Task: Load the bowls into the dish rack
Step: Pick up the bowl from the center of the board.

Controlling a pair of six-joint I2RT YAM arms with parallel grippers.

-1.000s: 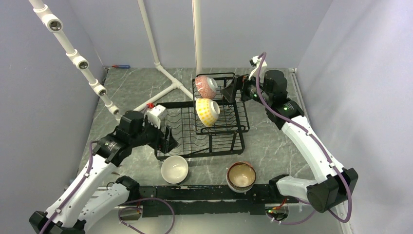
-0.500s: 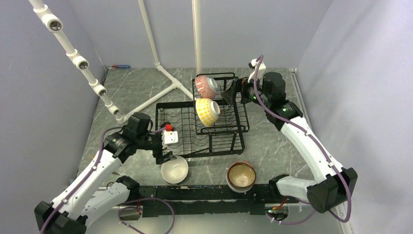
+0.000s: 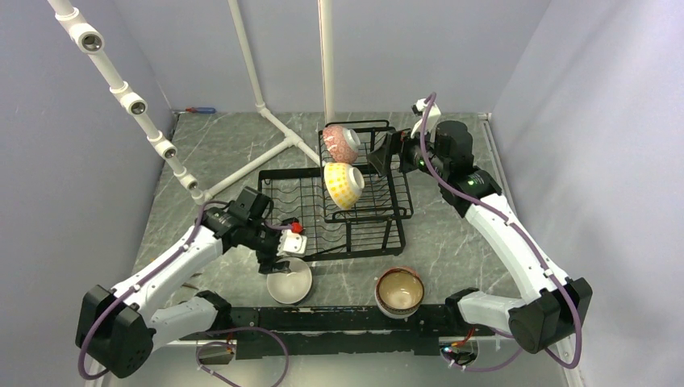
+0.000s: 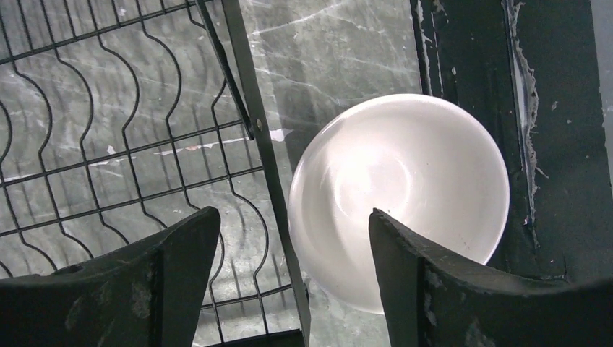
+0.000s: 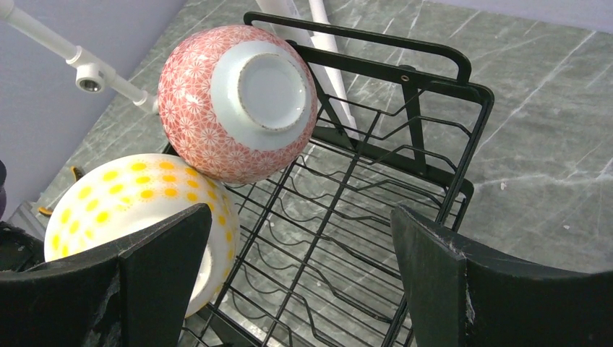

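Left gripper (image 4: 293, 217) hung spread wide over the plain white bowl (image 4: 405, 195) at the dish rack's (image 3: 355, 232) 7 o'clock; right gripper (image 5: 300, 213), likewise released, faced the pink-patterned bowl (image 5: 238, 101)

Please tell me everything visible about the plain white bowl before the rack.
The white bowl is round, glossy, ceramic-looking, plain and empty. It stands upright, mouth up, on the grey marbled table, between the black wire dish rack and the arms' black base rail. The open left gripper hovers above it; contact is not visible.
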